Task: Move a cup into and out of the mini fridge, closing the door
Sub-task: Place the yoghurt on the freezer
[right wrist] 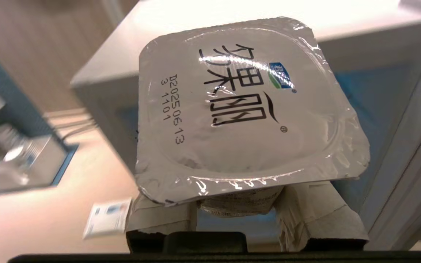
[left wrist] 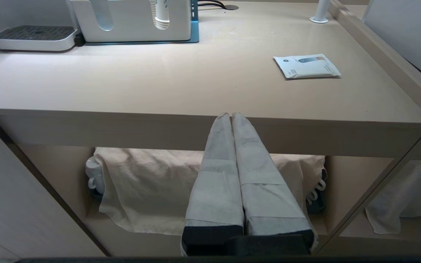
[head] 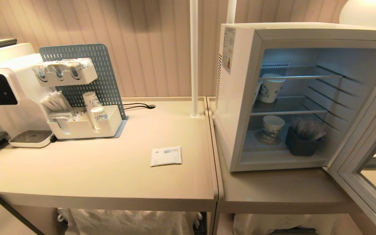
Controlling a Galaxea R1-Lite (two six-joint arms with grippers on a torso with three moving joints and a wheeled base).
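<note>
While the mini fridge [head: 240, 98] stands on the tabletop [head: 109, 176] with its door [head: 364, 182] swung wide, the right gripper [right wrist: 238, 208] clamps its fingers [right wrist: 316, 215] around a foil-sealed cup [right wrist: 247, 109] before it. The left gripper [left wrist: 231, 116], fingers pressed together and empty, waits below the tabletop's edge.

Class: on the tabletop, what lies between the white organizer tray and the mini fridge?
A flat white packet, on otherwise bare tabletop, seen in the head view.
</note>
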